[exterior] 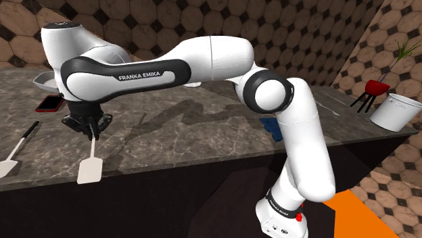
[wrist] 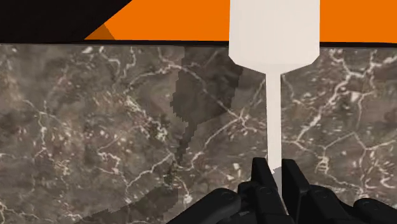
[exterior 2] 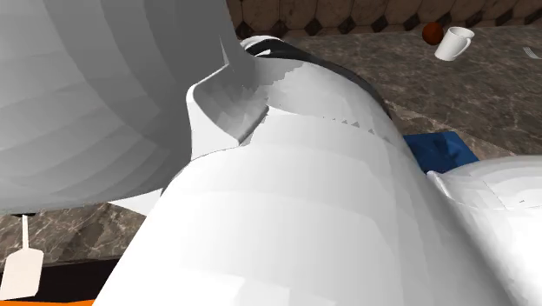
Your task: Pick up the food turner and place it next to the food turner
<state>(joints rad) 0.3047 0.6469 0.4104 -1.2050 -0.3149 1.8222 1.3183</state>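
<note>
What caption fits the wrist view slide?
Pincer shut on white food turner, handle over dark veined counter, blade past its edge against orange floor.

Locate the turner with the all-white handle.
Shoulder view's lower left: the white-handled turner, clasped in the jaws, its blade over the counter edge, right of the other turner.

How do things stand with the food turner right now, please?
Gripper shut on white food turner by its handle. Blade past the counter edge. Black-handled turner lies apart, shoulder view's left. Nothing between them.
</note>
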